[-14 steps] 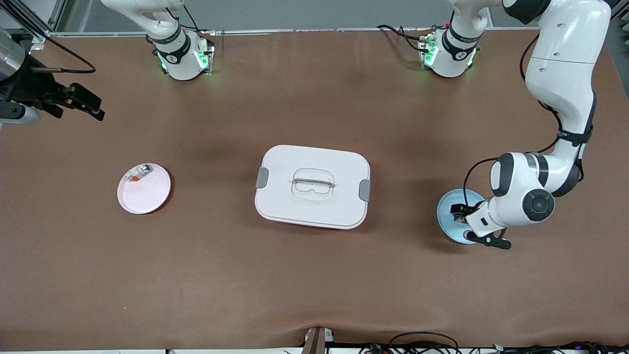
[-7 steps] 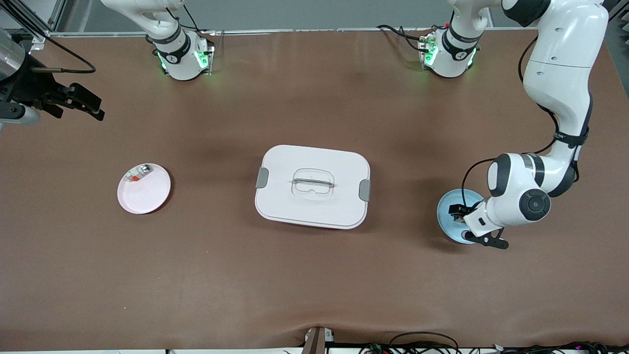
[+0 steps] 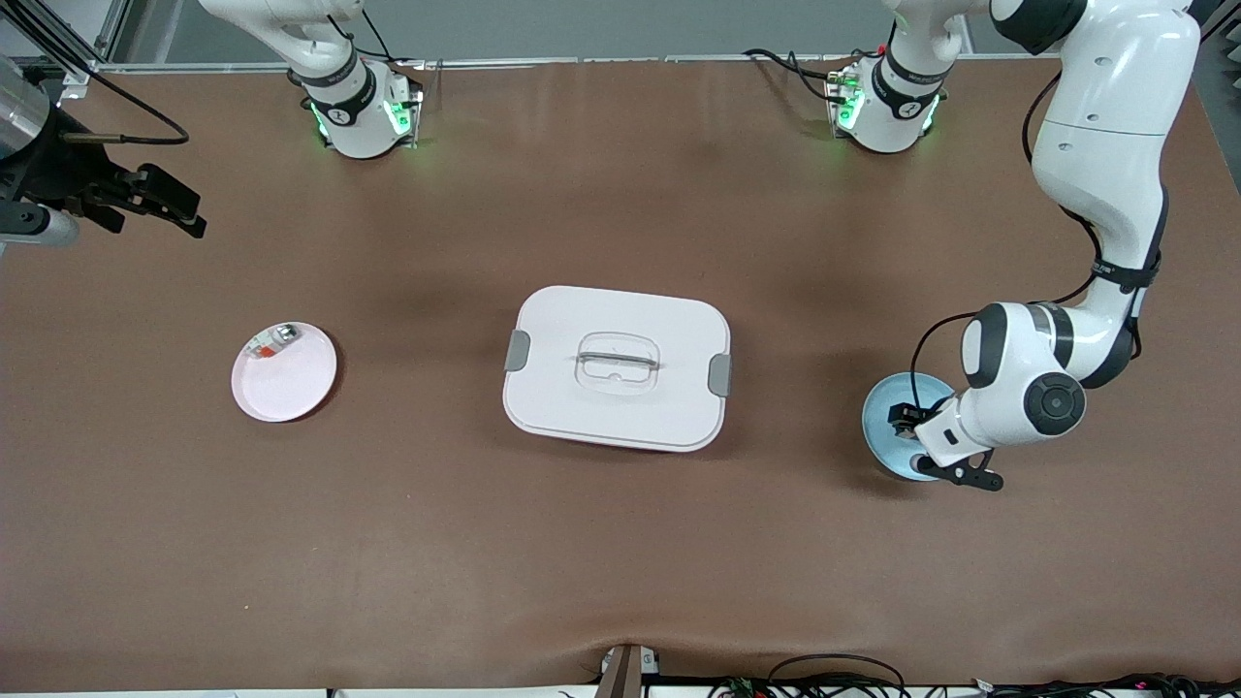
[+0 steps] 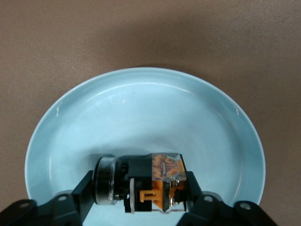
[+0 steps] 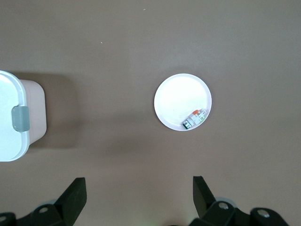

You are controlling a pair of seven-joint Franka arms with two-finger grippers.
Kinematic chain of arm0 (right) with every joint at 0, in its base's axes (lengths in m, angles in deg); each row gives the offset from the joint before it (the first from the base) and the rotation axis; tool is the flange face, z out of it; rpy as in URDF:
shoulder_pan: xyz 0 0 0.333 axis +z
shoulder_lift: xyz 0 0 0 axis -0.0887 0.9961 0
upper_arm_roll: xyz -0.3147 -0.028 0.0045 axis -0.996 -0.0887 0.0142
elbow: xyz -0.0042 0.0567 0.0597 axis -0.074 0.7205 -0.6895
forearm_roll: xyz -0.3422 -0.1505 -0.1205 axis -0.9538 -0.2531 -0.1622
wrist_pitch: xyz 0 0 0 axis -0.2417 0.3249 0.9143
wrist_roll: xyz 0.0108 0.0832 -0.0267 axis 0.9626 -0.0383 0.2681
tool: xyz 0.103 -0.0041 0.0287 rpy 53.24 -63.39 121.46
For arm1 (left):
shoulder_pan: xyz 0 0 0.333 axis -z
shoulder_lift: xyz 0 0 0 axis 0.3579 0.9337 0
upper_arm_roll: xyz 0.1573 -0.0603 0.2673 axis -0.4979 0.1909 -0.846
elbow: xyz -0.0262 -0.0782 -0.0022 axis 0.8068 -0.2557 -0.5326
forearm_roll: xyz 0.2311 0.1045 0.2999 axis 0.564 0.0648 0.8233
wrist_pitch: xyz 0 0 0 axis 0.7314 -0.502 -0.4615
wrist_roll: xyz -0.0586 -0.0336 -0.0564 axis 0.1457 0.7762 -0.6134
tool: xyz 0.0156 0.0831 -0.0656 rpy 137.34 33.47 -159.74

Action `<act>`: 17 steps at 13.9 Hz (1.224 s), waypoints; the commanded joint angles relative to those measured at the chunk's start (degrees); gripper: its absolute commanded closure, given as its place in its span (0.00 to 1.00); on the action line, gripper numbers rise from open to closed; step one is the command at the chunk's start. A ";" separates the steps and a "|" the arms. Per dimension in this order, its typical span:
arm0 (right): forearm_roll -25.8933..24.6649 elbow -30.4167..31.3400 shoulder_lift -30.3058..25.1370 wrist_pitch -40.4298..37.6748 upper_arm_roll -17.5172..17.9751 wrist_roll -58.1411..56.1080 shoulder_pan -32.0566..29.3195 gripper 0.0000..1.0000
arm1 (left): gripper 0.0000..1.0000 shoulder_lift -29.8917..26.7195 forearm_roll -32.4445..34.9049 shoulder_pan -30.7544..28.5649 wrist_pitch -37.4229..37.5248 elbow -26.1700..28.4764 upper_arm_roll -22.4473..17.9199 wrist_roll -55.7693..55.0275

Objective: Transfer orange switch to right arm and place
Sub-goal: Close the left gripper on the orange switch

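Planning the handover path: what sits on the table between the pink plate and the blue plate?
In the front view, only the white lidded box lies between the pink plate and the blue plate; the rest is bare table.

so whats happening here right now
The left pincer is down in the blue plate at the left arm's end of the table, its fingers on either side of the orange switch, which lies on the plate. The right pincer waits open, up above the table near the pink plate. A closed white box sits mid-table.
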 commanded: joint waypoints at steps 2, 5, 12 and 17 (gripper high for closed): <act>-0.03 0.78 -1.07 0.21 -0.23 -0.33 0.20 0.00 | 0.63 -1.01 1.29 -0.36 -0.28 0.94 0.03 -0.91; -0.03 0.78 -1.07 0.30 -0.23 -0.33 0.20 0.00 | 0.64 -1.97 1.29 -0.44 1.03 0.86 0.11 -0.83; -0.03 0.69 -1.15 0.56 -0.23 -0.15 0.20 0.00 | 0.64 -8.56 0.41 -0.71 9.99 0.33 0.11 -3.80; -0.03 0.78 -1.07 0.47 -0.67 0.46 -0.50 0.00 | 0.59 -15.06 0.33 -0.35 20.53 -0.46 3.35 -14.77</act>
